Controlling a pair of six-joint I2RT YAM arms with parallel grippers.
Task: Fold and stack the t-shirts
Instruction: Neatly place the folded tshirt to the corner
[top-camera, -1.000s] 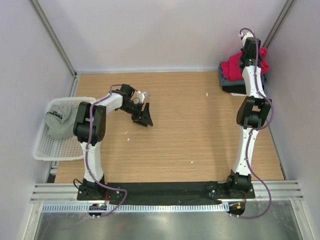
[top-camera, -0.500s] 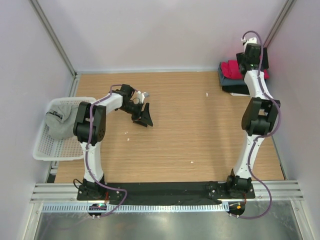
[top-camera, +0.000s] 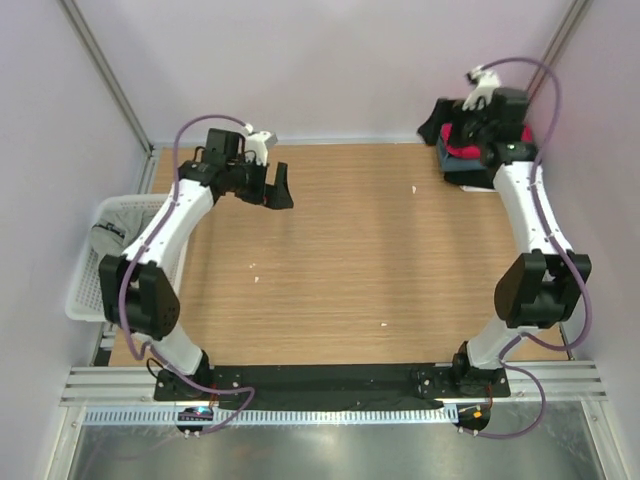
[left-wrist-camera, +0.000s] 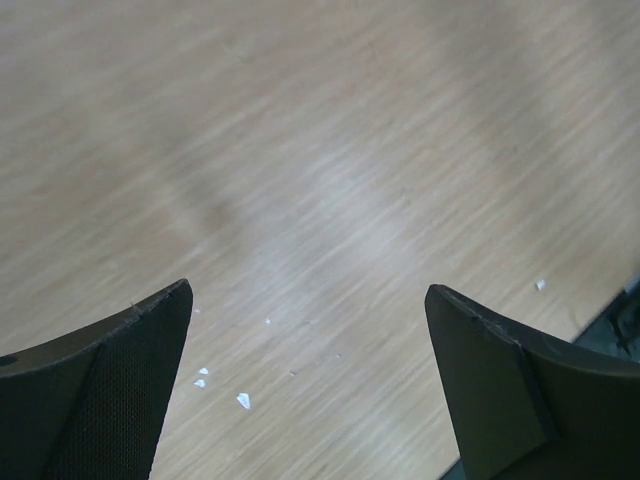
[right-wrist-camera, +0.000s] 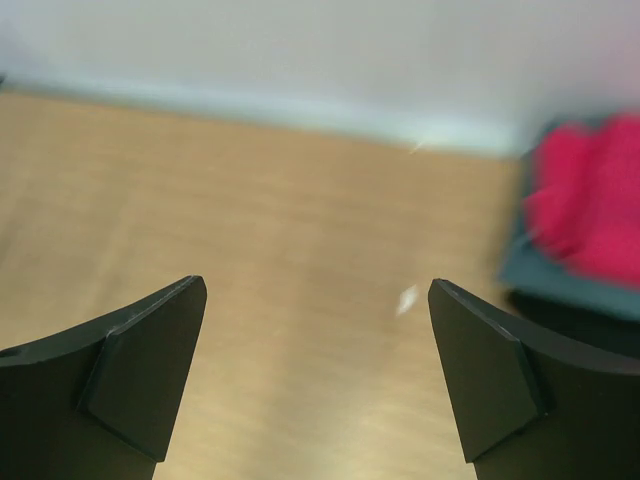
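Observation:
Three t-shirts lie stacked at the back right corner, with the crimson-red t-shirt on top of a slate-blue one and a black one. My right gripper hovers just left of that stack, open and holding nothing, over bare wood. A light grey t-shirt lies crumpled in the white mesh basket at the left edge. My left gripper is raised over the back left of the table, open and holding nothing.
The wooden table carries a few white specks. White walls and metal posts close in the back and sides. The right forearm runs along the right edge, and the left arm passes beside the basket.
My right gripper let go of the red t-shirt, which now rests on the stack, and swung left. My left arm rose and moved back, its jaws opening wider.

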